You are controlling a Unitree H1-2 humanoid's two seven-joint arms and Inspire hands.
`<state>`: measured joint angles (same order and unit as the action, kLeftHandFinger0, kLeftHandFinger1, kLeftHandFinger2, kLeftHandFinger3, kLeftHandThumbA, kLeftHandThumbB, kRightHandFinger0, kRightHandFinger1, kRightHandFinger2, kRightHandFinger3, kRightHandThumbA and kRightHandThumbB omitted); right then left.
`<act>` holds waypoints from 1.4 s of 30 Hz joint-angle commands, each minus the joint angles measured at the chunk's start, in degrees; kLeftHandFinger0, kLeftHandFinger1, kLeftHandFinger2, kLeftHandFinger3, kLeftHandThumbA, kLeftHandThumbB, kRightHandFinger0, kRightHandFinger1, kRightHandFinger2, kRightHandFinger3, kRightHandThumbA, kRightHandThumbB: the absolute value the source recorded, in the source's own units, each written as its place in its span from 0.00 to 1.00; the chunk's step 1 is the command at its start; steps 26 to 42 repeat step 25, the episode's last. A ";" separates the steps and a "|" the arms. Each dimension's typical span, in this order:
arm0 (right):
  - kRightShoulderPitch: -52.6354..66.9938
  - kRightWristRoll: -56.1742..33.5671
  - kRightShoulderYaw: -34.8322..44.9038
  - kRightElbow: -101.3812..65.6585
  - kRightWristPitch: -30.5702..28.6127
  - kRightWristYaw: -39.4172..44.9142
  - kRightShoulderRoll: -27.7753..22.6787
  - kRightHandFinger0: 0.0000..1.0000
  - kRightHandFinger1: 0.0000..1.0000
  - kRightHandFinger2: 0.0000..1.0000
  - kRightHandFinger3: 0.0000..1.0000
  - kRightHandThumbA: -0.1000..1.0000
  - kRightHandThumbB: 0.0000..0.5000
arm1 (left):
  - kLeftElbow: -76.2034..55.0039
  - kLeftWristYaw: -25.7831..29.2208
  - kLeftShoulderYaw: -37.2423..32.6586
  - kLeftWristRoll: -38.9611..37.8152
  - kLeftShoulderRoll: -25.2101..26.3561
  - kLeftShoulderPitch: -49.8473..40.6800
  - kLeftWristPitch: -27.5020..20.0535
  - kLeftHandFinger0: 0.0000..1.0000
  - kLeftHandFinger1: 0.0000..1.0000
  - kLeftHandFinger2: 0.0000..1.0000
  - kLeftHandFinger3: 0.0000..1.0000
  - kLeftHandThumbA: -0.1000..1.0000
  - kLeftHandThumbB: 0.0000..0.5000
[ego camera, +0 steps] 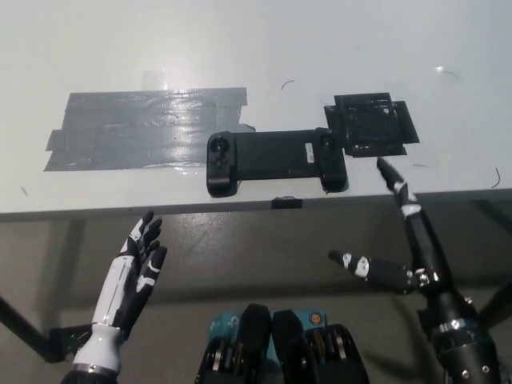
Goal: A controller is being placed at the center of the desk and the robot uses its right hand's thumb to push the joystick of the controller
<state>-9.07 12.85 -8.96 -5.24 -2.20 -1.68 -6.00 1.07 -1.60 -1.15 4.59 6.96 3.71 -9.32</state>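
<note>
We see the controller [277, 161] lying flat near the front edge of the desk [320, 48], beside a black tape patch [370, 126], while our black right hand [400, 240] reaches over that edge with fingers spread, empty, and our white left hand [136, 268] rests open lower left.

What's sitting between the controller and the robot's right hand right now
Nothing on the desk itself: in the head view, only bare desk edge and open floor separate the controller from the right hand, held at the desk's front edge with its fingertips over the desk.
</note>
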 commanded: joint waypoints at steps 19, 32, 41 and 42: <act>0.81 -0.58 -1.37 10.92 -7.35 2.30 0.10 1.00 1.00 1.00 1.00 1.00 0.46 | -0.97 -0.31 -0.01 0.05 0.58 -1.93 -2.80 1.00 1.00 1.00 1.00 0.87 0.00; 1.87 -0.63 -2.17 11.27 -7.94 2.87 0.26 1.00 1.00 1.00 1.00 1.00 0.45 | -1.25 -0.38 -0.04 -0.16 0.48 -3.33 -3.32 1.00 1.00 1.00 1.00 0.87 0.00; 1.87 -0.63 -2.17 11.27 -7.94 2.87 0.26 1.00 1.00 1.00 1.00 1.00 0.45 | -1.25 -0.38 -0.04 -0.16 0.48 -3.33 -3.32 1.00 1.00 1.00 1.00 0.87 0.00; 1.87 -0.63 -2.17 11.27 -7.94 2.87 0.26 1.00 1.00 1.00 1.00 1.00 0.45 | -1.25 -0.38 -0.04 -0.16 0.48 -3.33 -3.32 1.00 1.00 1.00 1.00 0.87 0.00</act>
